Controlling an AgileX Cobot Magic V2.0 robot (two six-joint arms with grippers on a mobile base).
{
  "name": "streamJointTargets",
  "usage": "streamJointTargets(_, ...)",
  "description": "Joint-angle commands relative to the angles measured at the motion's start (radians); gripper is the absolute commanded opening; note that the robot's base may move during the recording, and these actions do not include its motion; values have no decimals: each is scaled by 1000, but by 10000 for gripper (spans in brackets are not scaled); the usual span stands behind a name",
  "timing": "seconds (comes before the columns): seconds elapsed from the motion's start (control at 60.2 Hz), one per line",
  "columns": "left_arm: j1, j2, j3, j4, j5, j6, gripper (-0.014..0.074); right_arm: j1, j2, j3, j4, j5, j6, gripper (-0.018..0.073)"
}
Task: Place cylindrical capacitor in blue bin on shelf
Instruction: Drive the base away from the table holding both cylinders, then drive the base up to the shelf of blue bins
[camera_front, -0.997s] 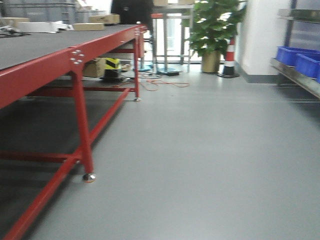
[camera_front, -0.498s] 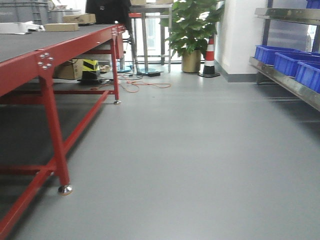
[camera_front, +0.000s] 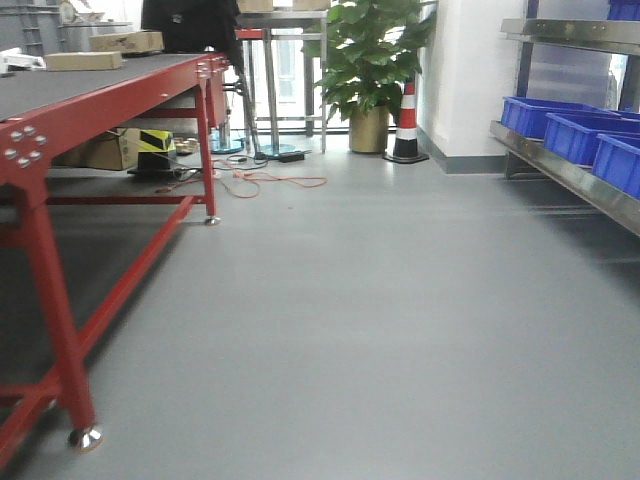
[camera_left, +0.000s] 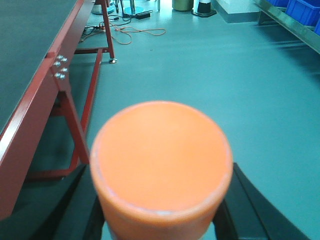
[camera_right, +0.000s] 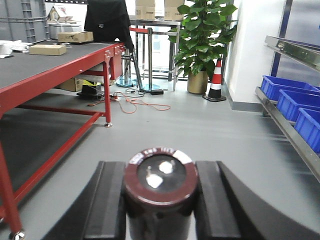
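My right gripper (camera_right: 161, 176) is shut on the cylindrical capacitor (camera_right: 160, 182), a dark brown-black stub with two metal terminals on its top, held upright between the black fingers (camera_right: 112, 200). My left gripper (camera_left: 162, 202) is shut on a blurred orange cylinder (camera_left: 162, 155) that sits in the lower middle of its view. The steel shelf (camera_front: 565, 175) runs along the right wall and carries blue bins (camera_front: 585, 135). It also shows in the right wrist view (camera_right: 290, 131) with its blue bins (camera_right: 295, 102). Neither gripper appears in the front view.
A long red-framed table (camera_front: 100, 90) with cardboard boxes stands on the left, its leg (camera_front: 60, 330) close by. A potted plant (camera_front: 370, 60), a traffic cone (camera_front: 406, 125) and orange cables (camera_front: 260, 182) lie ahead on the grey floor (camera_front: 360, 320).
The front view has swung right and advanced: the red table slid left, and the shelf with blue bins came further into view on the right. The blur has gone.
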Motion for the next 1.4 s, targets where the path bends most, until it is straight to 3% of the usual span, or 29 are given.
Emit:
streamJointTargets(0.0,-5,-3,-6,-2,-19,-6,-111,-1,-3,-2,-3,-26,-2,-162)
streamJointTargets(1.379,-5,-3,-6,-2,-19,-6,-111,-1,-3,-2,-3,-26,-2,-162)
